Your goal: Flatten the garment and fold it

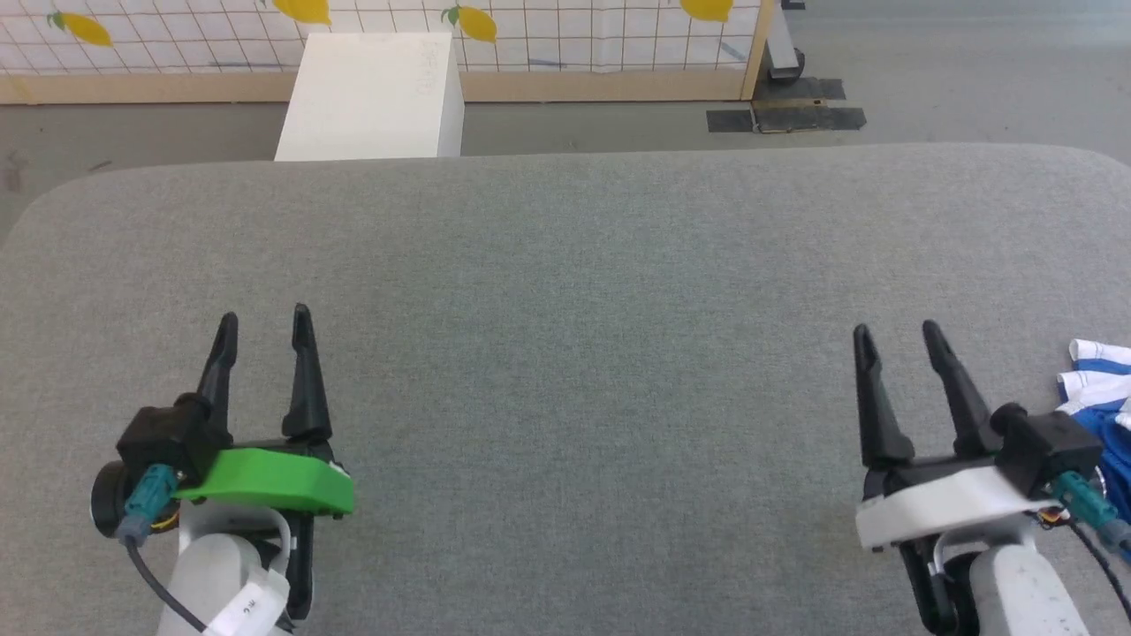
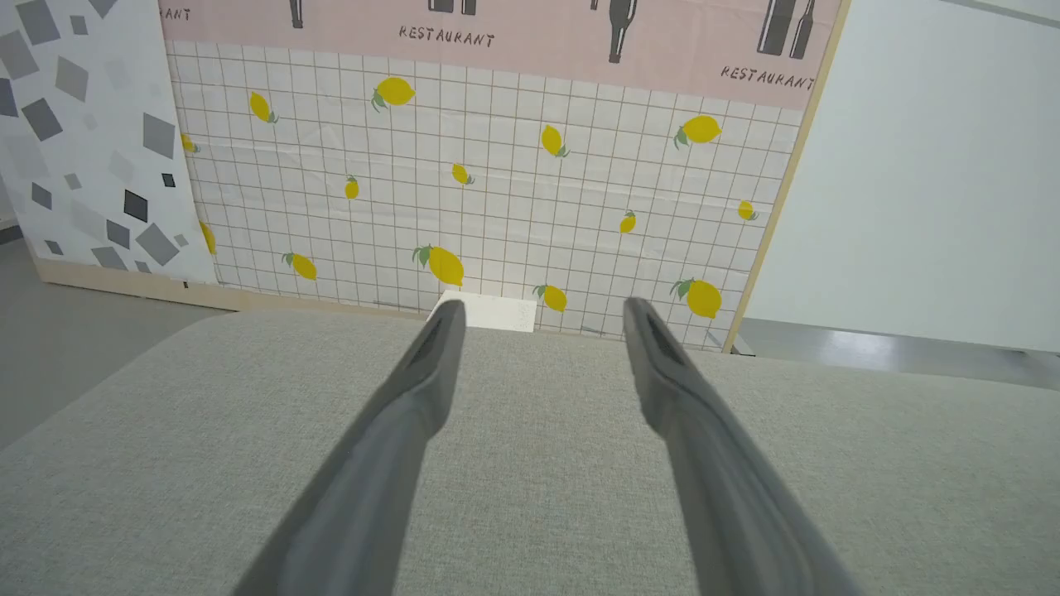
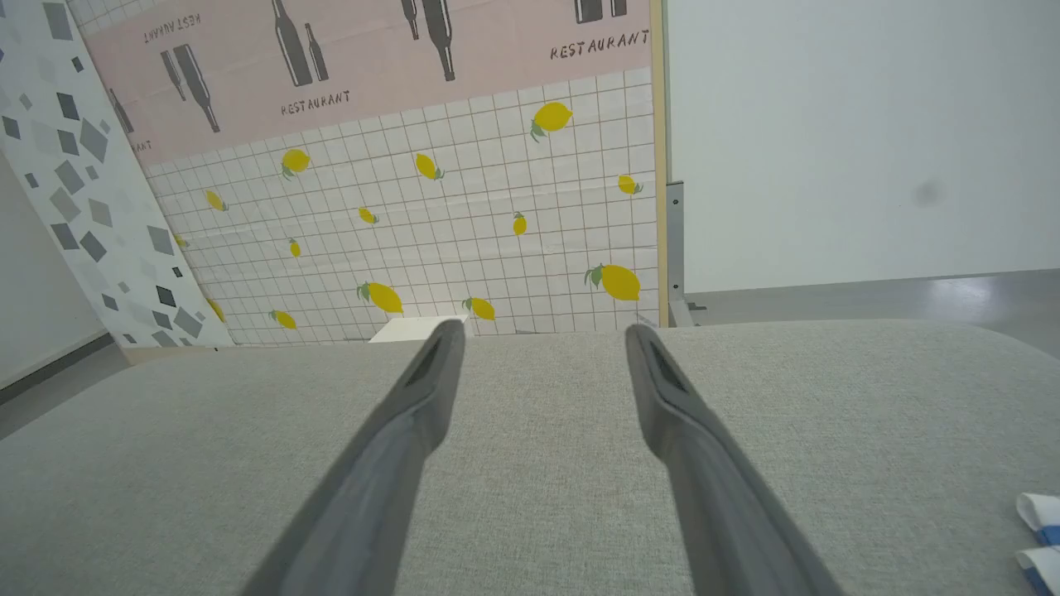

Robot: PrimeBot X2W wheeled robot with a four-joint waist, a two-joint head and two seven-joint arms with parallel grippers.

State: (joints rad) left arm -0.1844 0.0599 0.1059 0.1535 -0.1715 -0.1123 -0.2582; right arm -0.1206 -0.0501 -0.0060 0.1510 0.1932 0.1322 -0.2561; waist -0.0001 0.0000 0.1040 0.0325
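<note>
The garment (image 1: 1100, 397) is blue cloth with white bands, bunched at the right edge of the grey table (image 1: 565, 353); most of it is cut off by the picture's edge. A white-banded corner of the garment (image 3: 1039, 530) shows low at the right in the right wrist view. My right gripper (image 1: 897, 334) stands open just left of it, not touching it, with nothing between its fingers (image 3: 654, 381). My left gripper (image 1: 263, 320) is open over the table's near left, far from the cloth, its fingers (image 2: 439, 348) apart above bare fabric.
A white box (image 1: 371, 97) stands on the floor beyond the table's far edge, before a lemon-print tiled panel (image 1: 530, 26). Dark tape patches (image 1: 786, 115) mark the floor at the back right. The table's rounded corners (image 1: 53, 203) curve away at both far ends.
</note>
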